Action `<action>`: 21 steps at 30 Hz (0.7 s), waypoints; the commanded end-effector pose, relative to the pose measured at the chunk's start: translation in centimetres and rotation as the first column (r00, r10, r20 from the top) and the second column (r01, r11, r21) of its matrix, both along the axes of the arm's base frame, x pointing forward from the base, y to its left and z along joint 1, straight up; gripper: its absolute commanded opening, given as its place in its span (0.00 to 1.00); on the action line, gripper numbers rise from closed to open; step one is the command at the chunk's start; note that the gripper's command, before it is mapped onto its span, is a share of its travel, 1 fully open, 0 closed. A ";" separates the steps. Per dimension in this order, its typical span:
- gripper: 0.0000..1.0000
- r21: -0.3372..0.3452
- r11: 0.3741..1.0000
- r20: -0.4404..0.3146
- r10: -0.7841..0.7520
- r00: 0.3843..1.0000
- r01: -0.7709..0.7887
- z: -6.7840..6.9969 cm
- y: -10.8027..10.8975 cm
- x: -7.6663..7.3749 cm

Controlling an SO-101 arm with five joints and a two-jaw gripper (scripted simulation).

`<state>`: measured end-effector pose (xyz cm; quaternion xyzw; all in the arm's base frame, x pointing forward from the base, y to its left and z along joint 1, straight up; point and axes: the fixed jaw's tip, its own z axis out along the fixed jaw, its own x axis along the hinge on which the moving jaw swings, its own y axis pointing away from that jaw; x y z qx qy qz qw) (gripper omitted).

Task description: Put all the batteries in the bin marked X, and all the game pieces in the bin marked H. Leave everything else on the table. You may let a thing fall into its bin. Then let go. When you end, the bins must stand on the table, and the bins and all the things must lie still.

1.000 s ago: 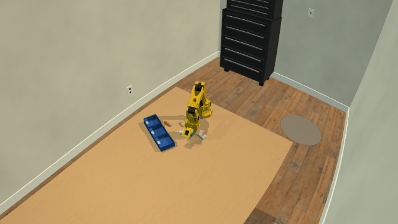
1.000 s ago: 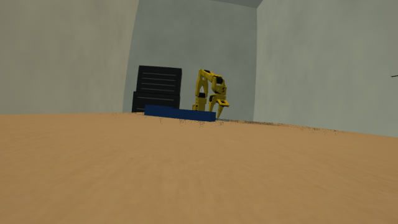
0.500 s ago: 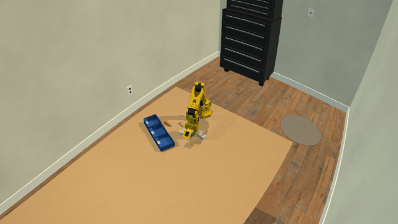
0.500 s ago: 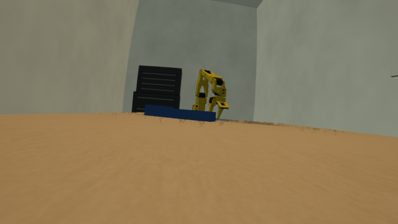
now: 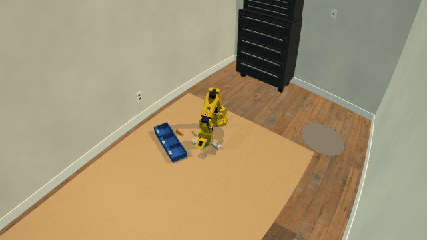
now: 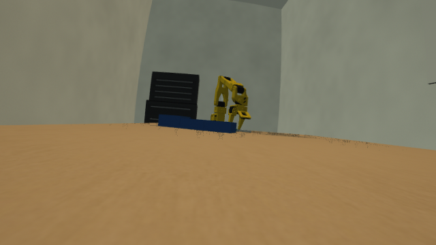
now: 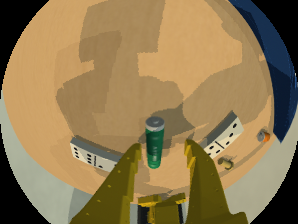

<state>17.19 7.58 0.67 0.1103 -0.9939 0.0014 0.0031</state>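
Battery in green (image 5: pixel 205 145) (image 7: pixel 155 145), silver-ended, is appearing to lie on the tan surface (image 5: pixel 187 193) (image 6: pixel 204 184) (image 7: pixel 210 35), its long axis running roughly lengthwise with the fingers; the silver end is pointing outward, away from the palm, and the green end is pointing back towards it. And the end effector (image 5: pixel 204 145) (image 6: pixel 236 125) (image 7: pixel 163 144) is standing partly open around it, a modest gap between the fingers, daylight showing on both sides of the battery, nothing in its grip! Out on the flanks, two dominoes are lying face up: the left domino in the wrist view (image 5: pixel 216 145) (image 7: pixel 94 155) is slanting just outside one finger, while the right domino (image 5: pixel 195 142) (image 7: pixel 223 134) is angling the other way, on the side nearer the blue three-compartment bin tray (image 5: pixel 180 158) (image 6: pixel 214 126) (image 7: pixel 281 90). Over beside that tray, an orange cylinder (image 5: pixel 179 132) (image 7: pixel 263 135) is lying with its grey end showing, and a small brass-coloured item (image 5: pixel 194 133) (image 7: pixel 225 163) is resting between it and the arm. White labels are showing inside the tray, their letters too small to read.
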 end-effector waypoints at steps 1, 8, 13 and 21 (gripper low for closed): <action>0.18 0.009 1.000 0.019 0.017 1.000 -0.017 0.2 0.3 0.2; 0.15 0.009 1.000 0.019 0.017 1.000 -0.017 0.2 0.3 0.2; 0.12 0.009 1.000 0.019 0.017 1.000 -0.017 0.2 0.3 0.2; 0.06 0.009 1.000 0.019 0.017 1.000 -0.017 0.2 0.3 0.2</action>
